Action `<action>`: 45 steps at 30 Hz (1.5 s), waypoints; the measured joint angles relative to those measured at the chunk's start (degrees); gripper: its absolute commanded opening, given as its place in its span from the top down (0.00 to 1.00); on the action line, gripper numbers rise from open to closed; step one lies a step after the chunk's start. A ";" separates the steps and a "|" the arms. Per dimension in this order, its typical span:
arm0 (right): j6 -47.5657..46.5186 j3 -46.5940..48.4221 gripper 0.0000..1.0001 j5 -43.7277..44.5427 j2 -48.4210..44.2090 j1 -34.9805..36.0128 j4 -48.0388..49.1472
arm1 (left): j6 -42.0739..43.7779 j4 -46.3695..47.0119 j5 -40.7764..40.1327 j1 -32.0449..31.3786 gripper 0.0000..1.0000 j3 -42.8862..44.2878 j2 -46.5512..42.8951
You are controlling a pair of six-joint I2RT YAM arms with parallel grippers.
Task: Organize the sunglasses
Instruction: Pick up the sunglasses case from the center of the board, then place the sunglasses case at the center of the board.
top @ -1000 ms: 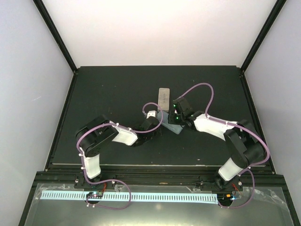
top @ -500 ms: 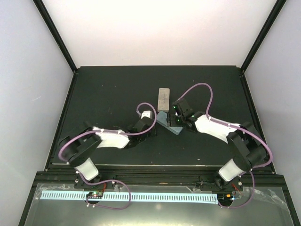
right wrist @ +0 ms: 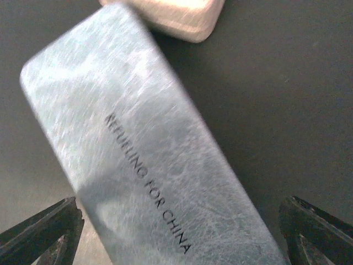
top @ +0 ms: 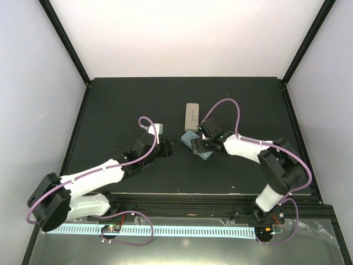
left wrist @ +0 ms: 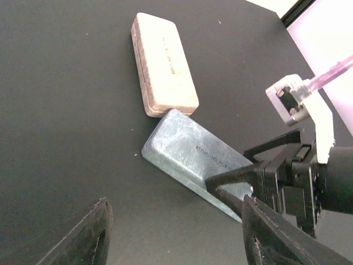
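Blue-grey case (right wrist: pixel 149 165) reads "REFUELING FOR CHINA".

Both grippers popped open in the last second. The left gripper (left wrist: pixel 175 204) went from nearly shut to wide apart and slid left, away from the brushed blue-grey oblong case (left wrist: pixel 187 152). Its white left arm (top: pixel 94 176) is now raised. The right gripper (right wrist: pixel 177 204) spread wide, fingers either side of that case.

Item: left arm (top: pixel 91 178) and right arm (top: pixel 245 146), white moulded shells over black joints. Lilac cable (top: pixel 223 102) with white clips along each. Black tapered fingers (left wrist: pixel 91 237). White wrist bracket (left wrist: pixel 300 105), screws visible.
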 measured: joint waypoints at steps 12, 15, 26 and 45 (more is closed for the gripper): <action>1.95 -1.20 0.39 10.38 0.70 9.92 -6.75 | 2.05 -4.28 1.64 1.14 0.30 -2.45 -6.16; 3.89 -0.92 0.45 12.28 0.79 10.25 -7.91 | 2.12 -5.14 1.66 1.29 0.30 -2.51 -6.80; 9.53 -3.10 0.45 21.35 -11.21 8.07 -13.33 | 1.51 -10.29 0.83 1.33 0.27 -3.19 -13.73; 4.92 17.84 0.42 15.04 11.56 -9.66 -7.37 | 0.35 -15.19 2.16 3.04 0.01 -7.43 -27.65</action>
